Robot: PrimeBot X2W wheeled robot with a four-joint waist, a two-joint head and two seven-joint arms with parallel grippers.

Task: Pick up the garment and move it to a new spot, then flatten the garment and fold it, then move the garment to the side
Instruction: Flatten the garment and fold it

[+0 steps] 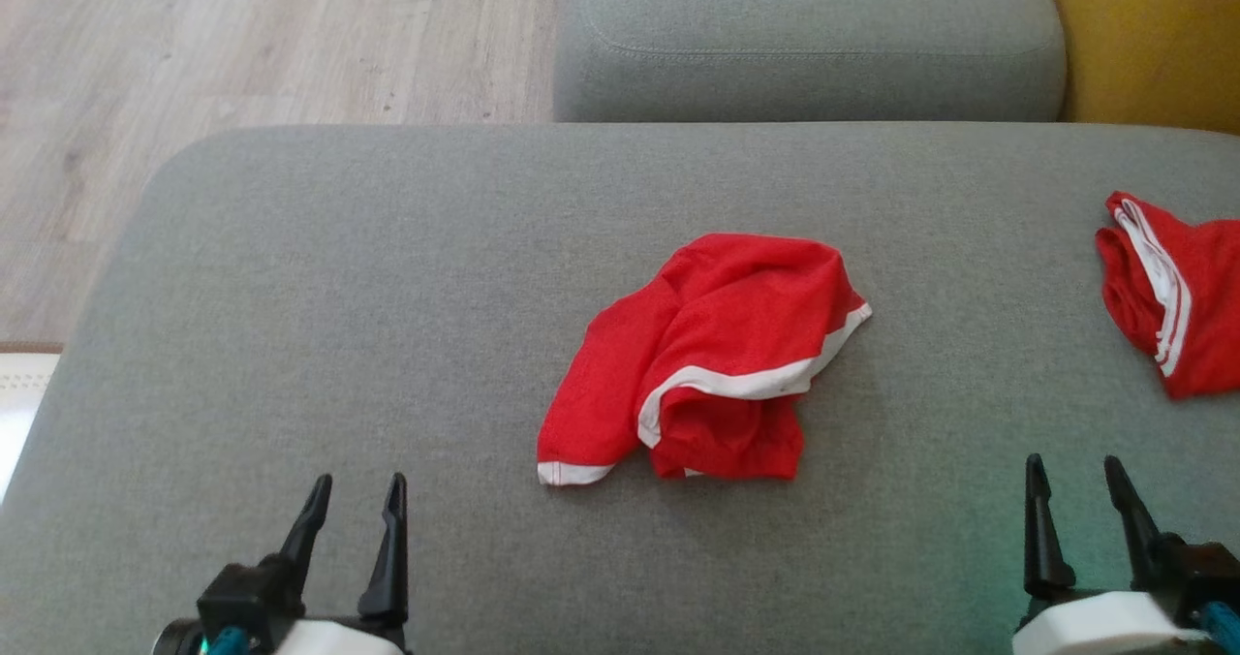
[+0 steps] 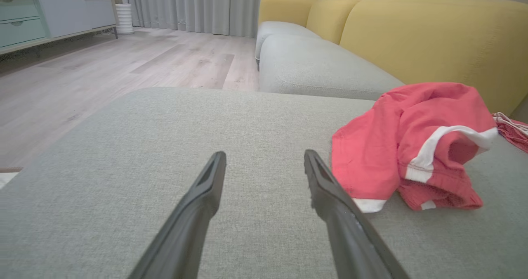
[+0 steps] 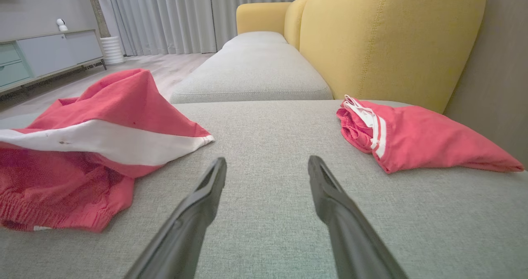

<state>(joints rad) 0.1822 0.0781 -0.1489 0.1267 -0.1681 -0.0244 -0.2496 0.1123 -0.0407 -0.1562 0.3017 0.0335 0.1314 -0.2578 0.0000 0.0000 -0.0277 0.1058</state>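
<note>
Garment crumpled mid-cushion, both tools spread and empty

Left tool point(image 1: 359, 481) and right tool point(image 1: 1074, 461) are sitting over the near edge of the grey seat cushion point(image 1: 387, 277), each with its two dark fingers standing spread apart and pinching nothing. Farther out, the garment point(image 1: 707, 355) is lying in a bunched heap at the cushion's middle. It is red cloth with white trim, with one white band curving across its front and its folds overlapping. A second red garment point(image 1: 1177, 296) with white stripes is lying at the cushion's right edge, well apart from the first. Beyond are a further cushion point(image 1: 814, 35), a yellow backrest point(image 1: 1153, 35) and a wooden floor point(image 1: 242, 45). Bare cushion is stretching between tools and garment, which is lying ahead, between the two, touching neither.
</note>
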